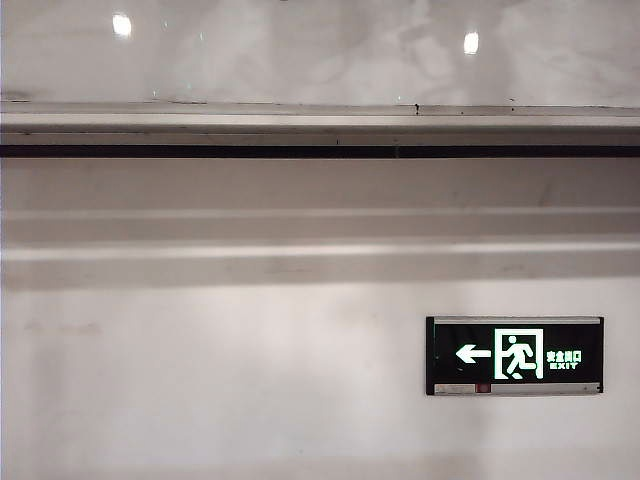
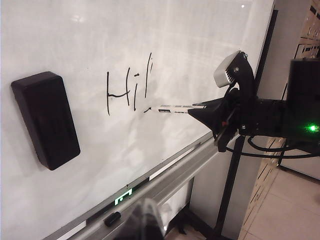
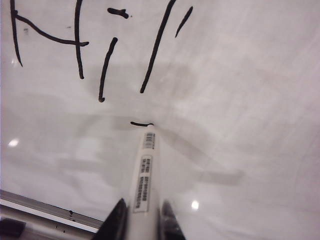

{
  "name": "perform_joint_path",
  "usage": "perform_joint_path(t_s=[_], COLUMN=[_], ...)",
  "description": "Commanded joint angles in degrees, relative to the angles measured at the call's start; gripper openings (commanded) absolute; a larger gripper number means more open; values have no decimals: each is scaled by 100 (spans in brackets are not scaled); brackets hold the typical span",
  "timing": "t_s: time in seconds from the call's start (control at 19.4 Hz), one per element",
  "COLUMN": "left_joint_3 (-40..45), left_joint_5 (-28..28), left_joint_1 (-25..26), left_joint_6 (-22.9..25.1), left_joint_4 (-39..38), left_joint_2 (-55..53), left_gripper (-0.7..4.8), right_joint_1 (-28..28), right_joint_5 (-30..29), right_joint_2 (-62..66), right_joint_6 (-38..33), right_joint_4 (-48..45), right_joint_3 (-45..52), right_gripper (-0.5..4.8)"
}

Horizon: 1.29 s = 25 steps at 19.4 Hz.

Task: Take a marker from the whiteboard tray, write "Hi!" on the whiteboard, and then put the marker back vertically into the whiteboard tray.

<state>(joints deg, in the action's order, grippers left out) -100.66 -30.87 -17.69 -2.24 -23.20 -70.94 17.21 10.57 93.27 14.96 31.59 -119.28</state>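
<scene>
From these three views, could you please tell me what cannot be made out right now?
- Left gripper: only a dark blurred shape at the left wrist view's lower edge; its jaws cannot be read.
- Small dark object on the whiteboard tray: too small to identify.
- Exterior view: shows neither arm nor the writing.
- Marker in the right gripper: its rear end is cut off by the right wrist view's edge.
</scene>
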Motion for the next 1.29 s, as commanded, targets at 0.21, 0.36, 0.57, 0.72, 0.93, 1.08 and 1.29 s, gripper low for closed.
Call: perform_joint_path(t_s=[0.21, 0.36, 0.57, 0.72, 0.93, 1.08, 1.29], left_joint_3=[-26, -26, -26, -26, -26, -26, -26], left_joint_5=[-26, -26, -26, -26, -26, -26, -26], left_joint_1=[0, 0, 0, 0, 0, 0, 0], left_joint_6=[9, 9, 9, 9, 9, 9, 9], left_joint_4=[55, 55, 55, 55, 55, 55, 55], left_joint_2=[15, 17, 17, 17, 17, 17, 17], left_gripper=[-5, -5, -5, -5, -5, -5, -5], right_joint_1=[-7, -7, 7, 7, 7, 7, 7], right_joint_5=[-214, -323, -492, -382, -7, -81, -385], right_joint_2=[-24, -39, -37, -44, -66, -61, -61], right_joint_6=[2, -20, -94, -105, -120, -125, -146], right_joint_4=[-273, -289, -122, -232, -195, -50, -66], right_joint_3=[-26, -26, -26, -26, -26, -26, -26], right_gripper=[-2, -2, -2, -2, -2, -2, -2])
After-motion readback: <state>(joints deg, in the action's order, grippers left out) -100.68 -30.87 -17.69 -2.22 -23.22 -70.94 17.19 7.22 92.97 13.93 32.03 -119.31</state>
